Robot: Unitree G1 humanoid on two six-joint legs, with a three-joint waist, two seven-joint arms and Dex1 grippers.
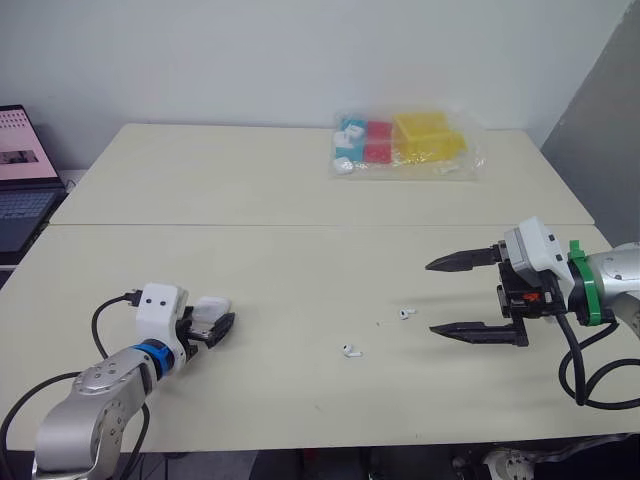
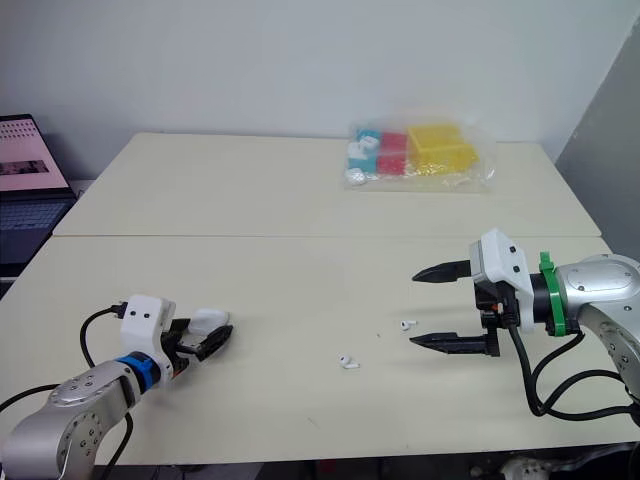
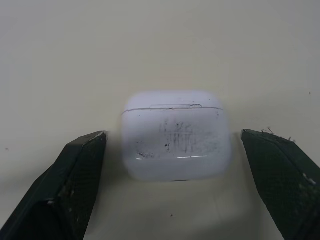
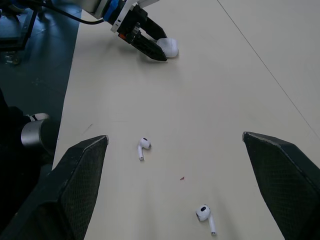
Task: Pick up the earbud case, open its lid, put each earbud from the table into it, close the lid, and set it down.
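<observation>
The white earbud case [image 3: 175, 137] lies on the table with its lid closed, near the front left. My left gripper [image 1: 215, 325] is open around it, one black finger [image 3: 75, 170] on each side, with a small gap to the case on both sides. Two white earbuds lie loose on the table: one [image 1: 351, 350] near the middle front, the other [image 1: 406, 313] a little to its right. My right gripper [image 1: 432, 297] hovers open just right of that second earbud, with nothing between its fingers. In the right wrist view both earbuds [image 4: 143, 146] [image 4: 204, 214] lie ahead of it.
A clear plastic bag [image 1: 405, 145] with yellow, red and blue items lies at the back of the table. A laptop [image 1: 22, 175] stands off the table's left side. A seam [image 1: 300, 225] crosses the cream tabletop.
</observation>
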